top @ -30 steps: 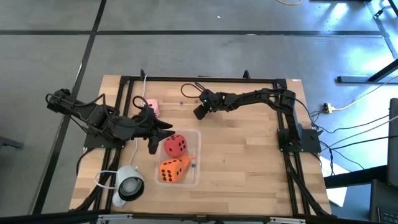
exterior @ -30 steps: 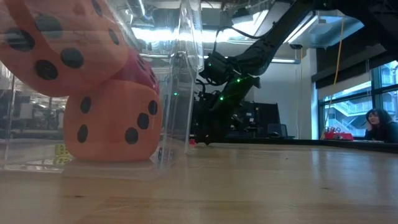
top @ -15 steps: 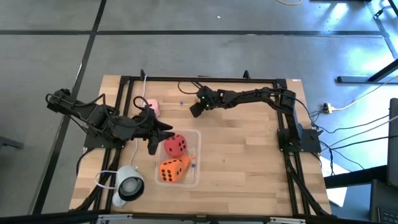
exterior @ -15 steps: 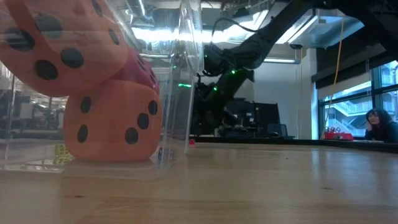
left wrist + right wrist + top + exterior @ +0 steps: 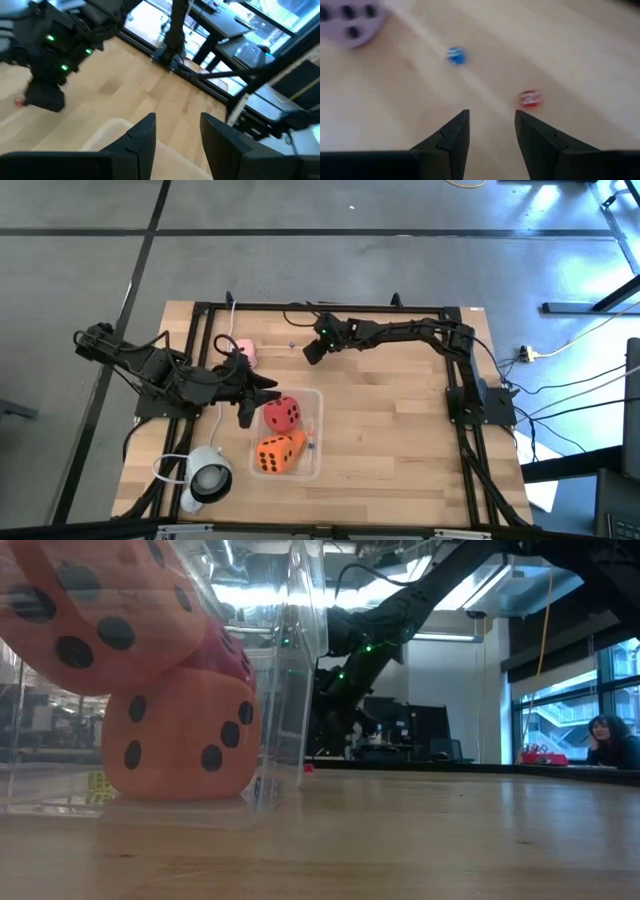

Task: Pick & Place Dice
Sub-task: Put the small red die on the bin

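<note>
Both arms matte black, jointed segments with exposed black cabling. Right arm (image 5: 400, 335) shows green indicator lights near wrist. Gripper fingers (image 5: 452, 137) dark, wedge-shaped, tapered.

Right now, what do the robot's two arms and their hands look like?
Both arms are black and jointed, with black cables looping along them. The left hand ends in two flat, dark, wedge-shaped fingers; the right hand has the same pair. Small green lights glow on the right arm near its wrist.
</note>
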You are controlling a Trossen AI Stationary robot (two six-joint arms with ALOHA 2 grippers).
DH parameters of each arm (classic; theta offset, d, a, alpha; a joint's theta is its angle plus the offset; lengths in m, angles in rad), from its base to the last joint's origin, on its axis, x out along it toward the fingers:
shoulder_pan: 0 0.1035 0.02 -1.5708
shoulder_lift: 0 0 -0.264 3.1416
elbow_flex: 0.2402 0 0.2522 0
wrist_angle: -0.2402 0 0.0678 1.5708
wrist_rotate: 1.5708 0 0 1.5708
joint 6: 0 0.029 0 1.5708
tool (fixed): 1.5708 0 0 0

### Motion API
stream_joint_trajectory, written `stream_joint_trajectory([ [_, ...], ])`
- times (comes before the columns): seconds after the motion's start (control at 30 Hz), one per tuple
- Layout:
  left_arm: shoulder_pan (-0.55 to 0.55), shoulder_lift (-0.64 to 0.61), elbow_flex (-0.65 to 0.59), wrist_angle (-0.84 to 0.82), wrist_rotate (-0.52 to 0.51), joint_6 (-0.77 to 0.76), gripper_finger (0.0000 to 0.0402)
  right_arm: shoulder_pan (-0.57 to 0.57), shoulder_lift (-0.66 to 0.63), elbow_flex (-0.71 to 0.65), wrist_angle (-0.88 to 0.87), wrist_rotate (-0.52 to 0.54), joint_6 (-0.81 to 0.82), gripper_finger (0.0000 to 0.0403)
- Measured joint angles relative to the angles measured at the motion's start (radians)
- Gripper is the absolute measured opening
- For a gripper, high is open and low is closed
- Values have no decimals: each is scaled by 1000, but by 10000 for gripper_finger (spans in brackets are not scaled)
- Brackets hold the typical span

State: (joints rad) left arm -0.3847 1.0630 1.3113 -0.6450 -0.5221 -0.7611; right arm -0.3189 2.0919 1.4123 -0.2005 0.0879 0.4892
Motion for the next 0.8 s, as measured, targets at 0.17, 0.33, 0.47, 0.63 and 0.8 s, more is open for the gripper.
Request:
stream_joint_trajectory([
  [0.17,25,19,2,55,-59,75,143,30,-29,-1,-4,-271,5,149],
  [0.33,158,43,47,10,27,120,143,128,-153,-1,-129,-255,-26,149],
  [0.47,281,52,76,5,105,193,143,199,-309,0,-252,-75,-33,149],
  [0.63,450,100,74,-12,250,292,143,253,-511,0,-428,104,-1,149],
  [0.8,614,219,75,12,435,417,143,297,-691,0,-522,163,76,149],
])
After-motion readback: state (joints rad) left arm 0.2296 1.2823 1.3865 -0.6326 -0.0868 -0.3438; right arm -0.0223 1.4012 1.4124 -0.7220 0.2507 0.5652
